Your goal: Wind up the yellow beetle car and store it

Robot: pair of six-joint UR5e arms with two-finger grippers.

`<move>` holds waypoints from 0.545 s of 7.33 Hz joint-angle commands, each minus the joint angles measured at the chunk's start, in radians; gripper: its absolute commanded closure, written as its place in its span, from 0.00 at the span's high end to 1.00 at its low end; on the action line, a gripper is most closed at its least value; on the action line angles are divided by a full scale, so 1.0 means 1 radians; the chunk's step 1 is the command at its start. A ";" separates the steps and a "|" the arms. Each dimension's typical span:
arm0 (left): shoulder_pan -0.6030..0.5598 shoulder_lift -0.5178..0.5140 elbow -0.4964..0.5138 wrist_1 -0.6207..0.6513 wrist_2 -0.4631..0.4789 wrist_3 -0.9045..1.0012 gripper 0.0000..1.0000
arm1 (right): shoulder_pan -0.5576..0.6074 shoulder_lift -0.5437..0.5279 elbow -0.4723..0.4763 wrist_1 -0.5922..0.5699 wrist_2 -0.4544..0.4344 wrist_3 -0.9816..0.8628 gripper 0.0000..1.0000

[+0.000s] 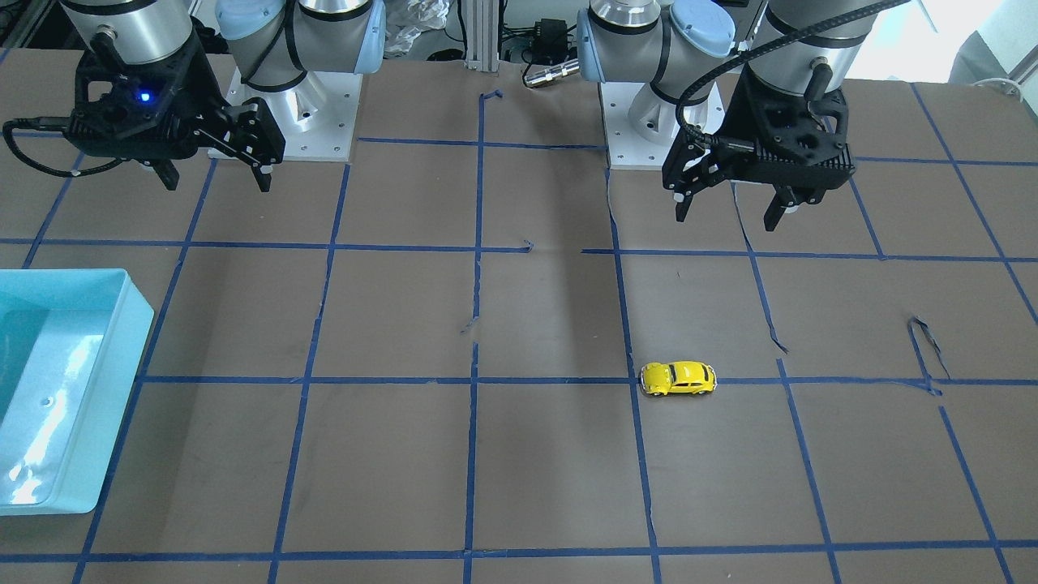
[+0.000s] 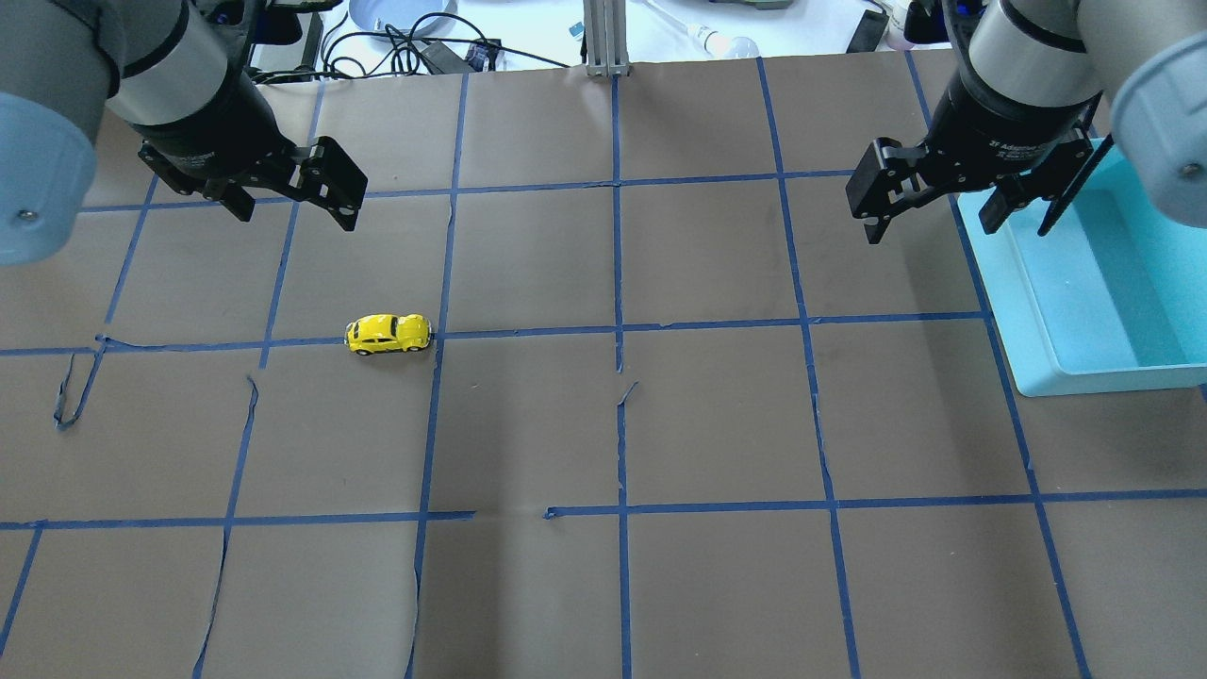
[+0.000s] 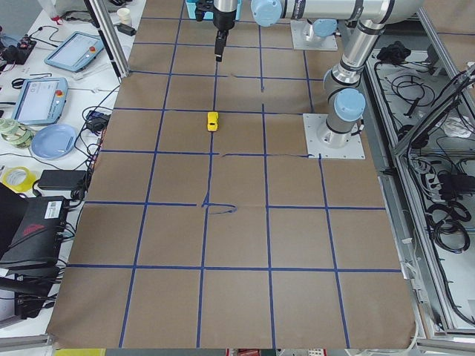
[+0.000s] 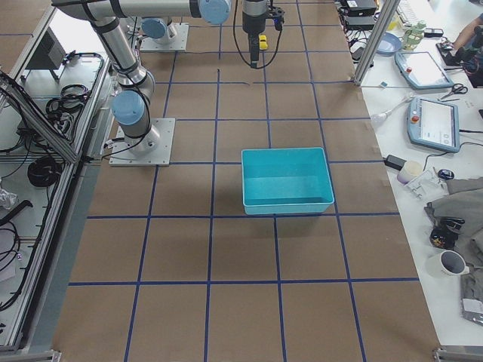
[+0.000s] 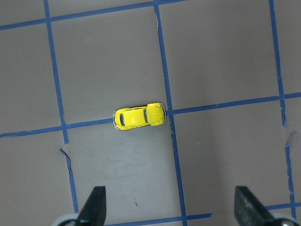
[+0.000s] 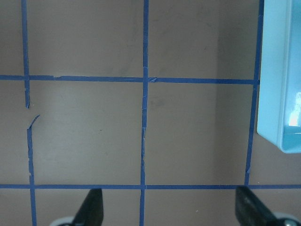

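Brown paper with blue tape lines covers the whole tabletop (image 2: 717,415). The yellow beetle car (image 2: 388,334) sits on its wheels right on one blue line. It is on the robot's left half, about halfway between the robot's edge and the far edge, and well away from the left end. Nothing touches it. I think being on its wheels helps, because winding up a toy like this likely means rolling it backward on the paper.

The left hand (image 2: 294,209) hangs in the air, a little closer to the robot's edge than the car. It holds nothing and it is spread wide. In its own camera the two dark fingers (image 5: 96,205) stand far apart, with the car on the paper out in front of them. This hand is the one nearer to the car, so it is probably the one that will go down for it. The car is very small, so the hand will need to line up with care.

The right hand (image 2: 929,222) also hangs in the air, spread wide and holding nothing. It is just beside the blue bin (image 2: 1084,382). The bin sits on the robot's right half, nearer the far edge. The bin is likely where the car gets stored. The car and the bin are well apart.
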 commanded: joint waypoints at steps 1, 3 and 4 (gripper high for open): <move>0.000 0.002 0.000 -0.030 0.000 -0.013 1.00 | 0.000 0.000 0.000 0.000 0.000 0.000 1.00; 0.002 -0.001 0.007 -0.037 -0.014 -0.004 1.00 | 0.000 0.000 0.000 0.001 0.000 0.000 1.00; -0.003 -0.006 -0.002 -0.035 -0.004 0.005 1.00 | 0.000 0.000 0.000 0.001 -0.002 -0.002 1.00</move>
